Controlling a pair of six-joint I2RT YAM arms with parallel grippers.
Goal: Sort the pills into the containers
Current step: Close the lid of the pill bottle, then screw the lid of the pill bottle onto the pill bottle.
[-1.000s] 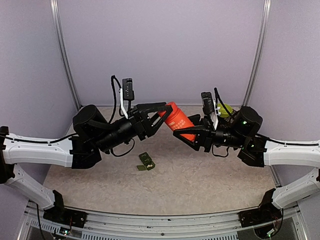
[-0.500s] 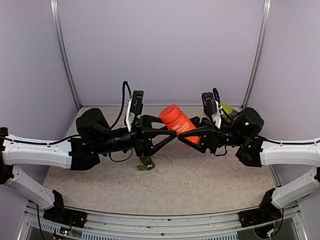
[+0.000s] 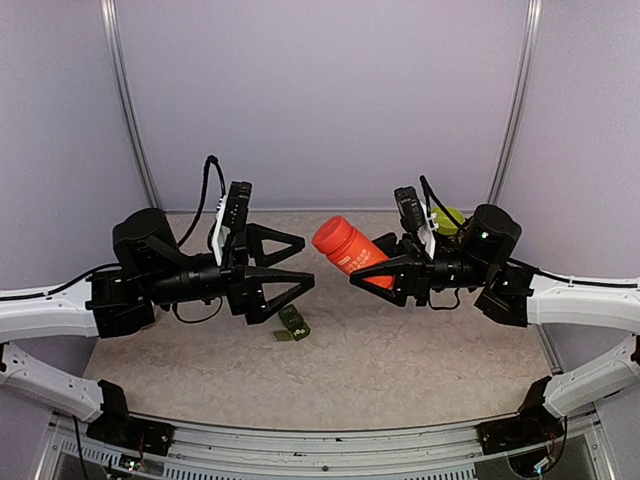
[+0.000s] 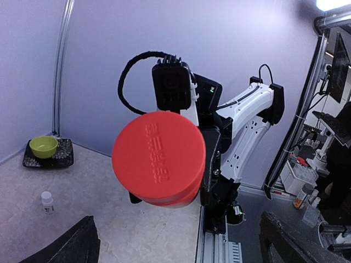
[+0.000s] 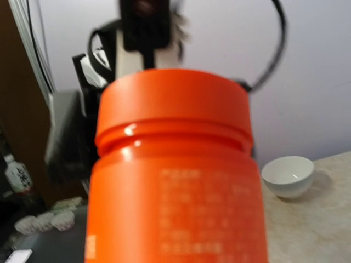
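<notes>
**Two hands, one orange bottle: one grips, one stands wide**

From above, the right hand (image 3: 368,262) is closed partway around the lower body of the orange bottle (image 3: 343,247) and holds it clear of the surface (image 3: 400,360). The bottle is tilted, its capped end pointing left and slightly up. Left of the cap, the left hand (image 3: 307,260) has its two fingers spread fully apart. It holds nothing and stands apart from the bottle. The containers (image 3: 291,325), a small dark green strip, lie on the surface left of the bottle and nearer the arm bases, under the left hand's lower finger. Behind the right arm, right of the bottle, a yellow-green bowl (image 3: 450,218) peeks out.

The left wrist view looks straight at the bottle's round cap, with the right arm behind it. The left hand's dark fingers (image 4: 71,246) sit wide in the lower corners, either side of the bottle. Far left of the cap, a green bowl (image 4: 43,146) rests on a dark tray (image 4: 63,159), and a small white bottle (image 4: 47,201) stands nearer.

In the right wrist view, the orange bottle fills most of the frame, cap on, with the left arm blurred behind it. To the bottle's right, a white bowl (image 5: 288,175) sits on the surface. The right hand's own fingers are out of view.
</notes>
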